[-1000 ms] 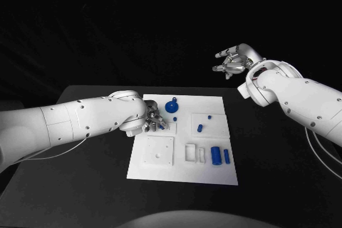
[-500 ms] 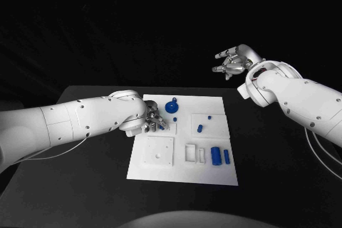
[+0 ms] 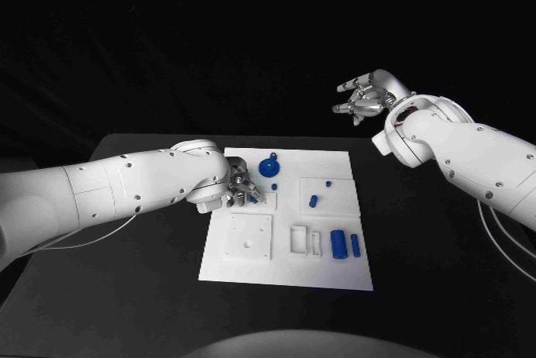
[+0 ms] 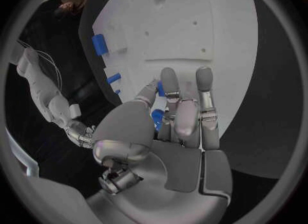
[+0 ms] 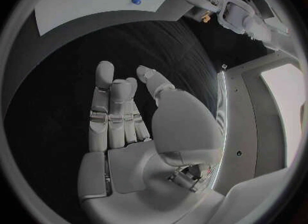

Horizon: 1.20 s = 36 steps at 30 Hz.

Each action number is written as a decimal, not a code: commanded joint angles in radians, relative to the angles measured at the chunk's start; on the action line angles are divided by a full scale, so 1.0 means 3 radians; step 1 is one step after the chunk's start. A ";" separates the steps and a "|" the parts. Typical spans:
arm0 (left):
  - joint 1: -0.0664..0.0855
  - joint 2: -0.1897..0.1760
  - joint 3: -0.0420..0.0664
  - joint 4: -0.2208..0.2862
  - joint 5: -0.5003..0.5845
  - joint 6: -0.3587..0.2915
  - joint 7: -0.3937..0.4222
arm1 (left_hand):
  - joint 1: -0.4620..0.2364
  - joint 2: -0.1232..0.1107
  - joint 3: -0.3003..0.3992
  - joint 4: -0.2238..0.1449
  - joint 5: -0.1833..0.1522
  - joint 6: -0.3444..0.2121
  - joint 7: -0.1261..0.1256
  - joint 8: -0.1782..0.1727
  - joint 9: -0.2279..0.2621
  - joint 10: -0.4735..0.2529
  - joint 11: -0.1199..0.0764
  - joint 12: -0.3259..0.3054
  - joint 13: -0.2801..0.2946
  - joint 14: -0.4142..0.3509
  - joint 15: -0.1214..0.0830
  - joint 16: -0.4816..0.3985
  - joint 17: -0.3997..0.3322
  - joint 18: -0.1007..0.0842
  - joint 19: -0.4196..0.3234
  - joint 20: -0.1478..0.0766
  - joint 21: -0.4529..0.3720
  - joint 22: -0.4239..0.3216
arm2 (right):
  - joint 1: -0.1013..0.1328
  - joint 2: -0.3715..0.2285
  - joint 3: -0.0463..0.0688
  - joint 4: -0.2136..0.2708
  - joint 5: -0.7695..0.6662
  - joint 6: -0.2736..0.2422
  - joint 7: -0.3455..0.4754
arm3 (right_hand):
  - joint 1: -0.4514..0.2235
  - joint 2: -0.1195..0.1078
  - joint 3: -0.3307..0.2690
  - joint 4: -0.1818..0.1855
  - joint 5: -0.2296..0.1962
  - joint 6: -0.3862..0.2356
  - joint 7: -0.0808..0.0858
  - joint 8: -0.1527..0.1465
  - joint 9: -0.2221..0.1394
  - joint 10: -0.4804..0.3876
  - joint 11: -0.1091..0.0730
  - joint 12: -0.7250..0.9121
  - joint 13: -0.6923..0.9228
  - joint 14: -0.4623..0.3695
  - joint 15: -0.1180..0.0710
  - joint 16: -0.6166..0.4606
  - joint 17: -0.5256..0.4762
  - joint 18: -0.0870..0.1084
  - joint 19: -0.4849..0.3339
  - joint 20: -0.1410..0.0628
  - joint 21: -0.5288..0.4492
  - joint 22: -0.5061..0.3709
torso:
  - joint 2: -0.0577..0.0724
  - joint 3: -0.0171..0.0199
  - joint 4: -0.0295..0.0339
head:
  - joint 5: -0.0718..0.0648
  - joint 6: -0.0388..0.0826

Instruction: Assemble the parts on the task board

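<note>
1. Black table (image 3: pixel 134 296) before you carries the white task board (image 3: pixel 285 277) at its middle; darkness lies behind it.
2. Your left hand (image 3: pixel 238 189) rests at the board's far left part; its fingers (image 4: pixel 204 88) lie close together, reaching over the white surface beside a small blue part (image 4: pixel 159 87); you cannot tell whether they pinch it.
3. Your right hand (image 3: pixel 366 94) hangs raised well beyond the board's far right corner; its fingers (image 5: pixel 104 106) are loosely curled and hold nothing.
4. A round blue part (image 3: pixel 269 167) sits near the far edge; two blue cylinders (image 3: pixel 345 244) lie side by side at the near right.
</note>
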 commanded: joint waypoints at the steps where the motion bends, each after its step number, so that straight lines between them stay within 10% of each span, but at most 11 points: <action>1: -0.0039 0.0015 -0.0027 0.0017 0.0033 0.0230 -0.0030 | 0.0000 0.0026 0.0164 -0.0172 0.0005 0.0678 -0.0442 0.0012 0.0001 0.0139 -0.0045 0.0018 -0.0015 0.0006 0.0010 0.0018 -0.0002 0.0032 0.0026 0.0010 -0.0025 0.0014 | -0.0001 0.0004 0.0002 0.0001 -0.0005 0.0046 0.0011 | -0.0018 -0.0005 0.0011 0.0000 0.0009 -0.0002 0.0017 -0.0008 0.0003 -0.0033 0.0000 -0.0011 -0.0005 -0.0024 0.0009 -0.0020 -0.0004 0.0048 0.0071 0.0019 -0.0014 0.0003 | -0.0002 0.0001 0.0002 | 0.0000 -0.0002; 36: -0.0040 0.0067 -0.0027 -0.0084 -0.0148 0.0276 -0.0044 | 0.0005 0.0041 0.0142 -0.0144 -0.0066 0.0671 -0.0442 0.0012 0.0017 0.0138 -0.0045 0.0034 -0.0051 0.0008 0.0011 0.0018 -0.0002 0.0047 0.0044 0.0027 -0.0077 0.0054 | -0.0004 -0.0001 0.0002 0.0002 -0.0005 0.0058 0.0010 | -0.0028 -0.0003 0.0012 -0.0003 0.0014 0.0001 0.0017 -0.0007 0.0004 -0.0032 0.0000 -0.0010 -0.0005 -0.0025 0.0009 -0.0020 -0.0005 0.0048 0.0072 0.0020 -0.0022 0.0012 | 0.0000 0.0004 -0.0003 | 0.0006 -0.0008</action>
